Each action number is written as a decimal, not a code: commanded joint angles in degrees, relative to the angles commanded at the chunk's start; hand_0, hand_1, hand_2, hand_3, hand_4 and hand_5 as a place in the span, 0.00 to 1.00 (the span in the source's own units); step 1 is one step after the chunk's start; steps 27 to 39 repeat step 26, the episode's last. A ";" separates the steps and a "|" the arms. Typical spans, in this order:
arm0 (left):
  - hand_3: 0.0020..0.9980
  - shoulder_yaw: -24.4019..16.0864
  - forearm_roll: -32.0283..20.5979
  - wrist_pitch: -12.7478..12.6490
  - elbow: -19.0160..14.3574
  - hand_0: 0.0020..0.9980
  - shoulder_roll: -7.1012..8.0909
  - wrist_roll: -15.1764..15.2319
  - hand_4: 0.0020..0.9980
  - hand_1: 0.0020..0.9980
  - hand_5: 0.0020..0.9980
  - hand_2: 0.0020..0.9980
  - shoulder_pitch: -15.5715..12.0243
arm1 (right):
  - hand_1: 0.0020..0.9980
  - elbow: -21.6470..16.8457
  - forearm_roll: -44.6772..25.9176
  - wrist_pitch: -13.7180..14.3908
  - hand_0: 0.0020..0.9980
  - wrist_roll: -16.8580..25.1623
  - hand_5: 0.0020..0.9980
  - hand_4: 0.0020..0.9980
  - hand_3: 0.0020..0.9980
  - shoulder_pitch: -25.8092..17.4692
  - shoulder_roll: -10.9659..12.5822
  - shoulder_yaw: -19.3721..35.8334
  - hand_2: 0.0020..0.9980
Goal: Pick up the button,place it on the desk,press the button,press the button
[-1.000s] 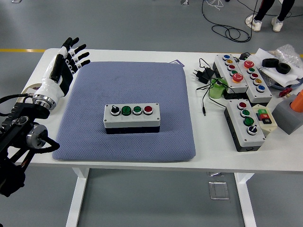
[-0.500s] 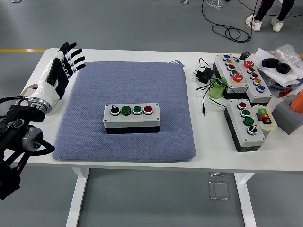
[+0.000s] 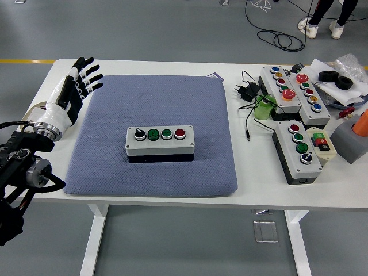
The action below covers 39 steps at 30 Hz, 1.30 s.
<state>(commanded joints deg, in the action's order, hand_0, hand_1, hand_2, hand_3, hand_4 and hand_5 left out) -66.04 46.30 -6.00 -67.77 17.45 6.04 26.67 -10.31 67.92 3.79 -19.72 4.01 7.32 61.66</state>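
A grey button box (image 3: pixel 160 143) lies in the middle of the blue-grey mat (image 3: pixel 152 100). Its top carries a black knob, two green buttons and a red button in a row. My left hand (image 3: pixel 76 84) hovers over the mat's left edge, well to the left of the box and touching nothing. Its fingers (image 3: pixel 87 72) are spread and hold nothing. The black left arm (image 3: pixel 23 167) runs down to the lower left corner. My right arm is out of view.
Three long button boxes (image 3: pixel 290 89) and a shorter one (image 3: pixel 298 150) lie on the right of the white table (image 3: pixel 172 196). Beside them are a black adapter with cable (image 3: pixel 246 92), a green object (image 3: pixel 263 108), tape rolls (image 3: pixel 336 79) and a grey-orange item (image 3: pixel 353 135). A person's legs (image 3: pixel 325 17) stand at the top right.
My left hand has come down slightly, staying near the mat's left edge. Its fingers stay spread. The button box has not moved.
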 joint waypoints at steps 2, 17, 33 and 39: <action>0.92 0.03 0.38 0.03 0.04 0.79 0.12 0.01 0.65 0.83 1.00 0.91 0.18 | 0.66 0.00 -0.01 -0.02 0.67 0.00 0.23 0.38 0.60 -0.02 -0.02 -0.06 0.72; 0.92 -1.00 0.40 0.01 0.39 0.79 0.53 0.04 0.65 0.83 1.00 0.91 1.02 | 0.66 0.00 -0.18 -0.08 0.67 0.10 0.23 0.38 0.60 0.60 -0.13 -0.30 0.72; 0.92 -1.86 -0.42 -0.57 3.12 0.79 0.53 0.43 0.65 0.83 1.00 0.91 1.21 | 0.66 0.00 0.09 -0.10 0.67 0.21 0.23 0.38 0.60 0.88 -0.21 -0.22 0.72; 0.92 -1.86 -0.42 -0.57 3.12 0.79 0.53 0.43 0.65 0.83 1.00 0.91 1.21 | 0.66 0.00 0.09 -0.10 0.67 0.21 0.23 0.38 0.60 0.88 -0.21 -0.22 0.72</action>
